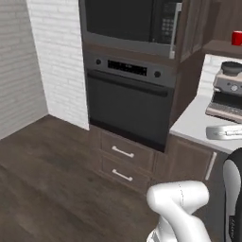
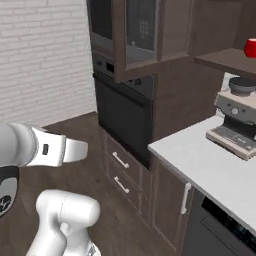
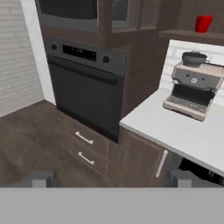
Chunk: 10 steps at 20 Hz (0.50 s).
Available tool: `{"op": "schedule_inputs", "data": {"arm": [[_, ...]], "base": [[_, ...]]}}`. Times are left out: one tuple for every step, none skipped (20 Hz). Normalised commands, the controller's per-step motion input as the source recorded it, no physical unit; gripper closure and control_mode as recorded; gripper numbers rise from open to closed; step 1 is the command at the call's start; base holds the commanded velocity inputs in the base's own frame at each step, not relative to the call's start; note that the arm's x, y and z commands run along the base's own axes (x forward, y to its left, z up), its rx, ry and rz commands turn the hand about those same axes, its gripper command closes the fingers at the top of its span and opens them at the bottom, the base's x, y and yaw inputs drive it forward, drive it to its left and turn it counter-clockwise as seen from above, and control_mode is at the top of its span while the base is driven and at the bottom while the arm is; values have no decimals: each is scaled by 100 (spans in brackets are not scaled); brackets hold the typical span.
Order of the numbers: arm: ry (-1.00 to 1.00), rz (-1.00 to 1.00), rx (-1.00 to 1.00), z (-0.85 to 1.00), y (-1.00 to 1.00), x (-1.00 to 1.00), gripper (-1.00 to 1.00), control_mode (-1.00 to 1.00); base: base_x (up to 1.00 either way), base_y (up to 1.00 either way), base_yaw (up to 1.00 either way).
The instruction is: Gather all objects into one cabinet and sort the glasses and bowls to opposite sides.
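One glass, a small red cup, stands on the shelf of the dark wood wall cabinet at the upper right, above the counter. Both base views catch this cup at their right edge. A framed cabinet door hangs swung open to the left of the shelf. My gripper is open, its two tips far apart with nothing between them, well back from the cabinet and lower than its shelf. The bowls are out of view.
A steel coffee machine sits on the pale counter under the shelf. Left of it are a black built-in oven, a microwave above it and two drawers below. Dark wood floor spreads to the left.
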Motion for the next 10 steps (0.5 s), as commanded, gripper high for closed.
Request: {"op": "schedule_inputs", "data": {"arm": [[0,0,0,0,0,0,-100,100],[0,0,0,0,0,0,-100,100],[0,0,0,0,0,0,-100,100],[0,0,0,0,0,0,-100,100],[0,0,0,0,0,0,-100,100],[0,0,0,0,0,0,-100,100],[0,0,0,0,0,0,-100,100],[0,0,0,0,0,0,-100,100],[0,0,0,0,0,0,-100,100],[0,0,0,0,0,0,-100,100]], "base": [[44,0,-47],[46,0,-48],[47,0,-48],[48,0,-48],[49,0,-49],[50,0,-49],[53,0,-49],[56,0,-50],[57,0,-50],[58,0,-50]]}}
